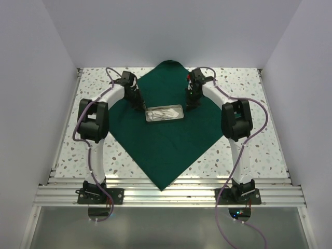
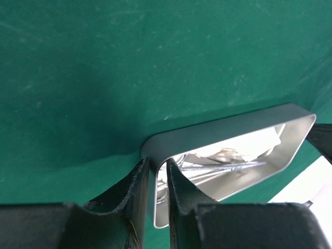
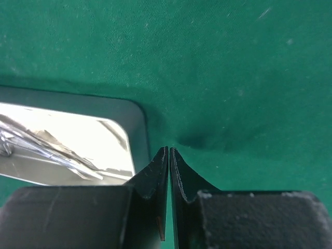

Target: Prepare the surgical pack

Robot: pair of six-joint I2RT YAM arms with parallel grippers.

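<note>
The dark green cloth (image 1: 166,150) lies flat as a diamond on the table. The silver tray (image 1: 180,113) sits at its middle with steel instruments (image 1: 163,112) and white pads inside. My left gripper (image 1: 141,107) is at the tray's left end. In the left wrist view it (image 2: 158,166) is shut on the tray's wall (image 2: 223,129), one finger inside and one outside, with the instruments (image 2: 223,166) beyond. My right gripper (image 1: 192,105) is by the tray's right end. In the right wrist view it (image 3: 169,150) is shut and empty, tips on the cloth (image 3: 233,78) beside the tray's corner (image 3: 132,114).
The speckled tabletop (image 1: 249,88) shows around the cloth. Aluminium rails (image 1: 166,196) run along the near edge with both arm bases. White walls close in the left, right and far sides. Purple cables (image 1: 78,127) loop beside each arm.
</note>
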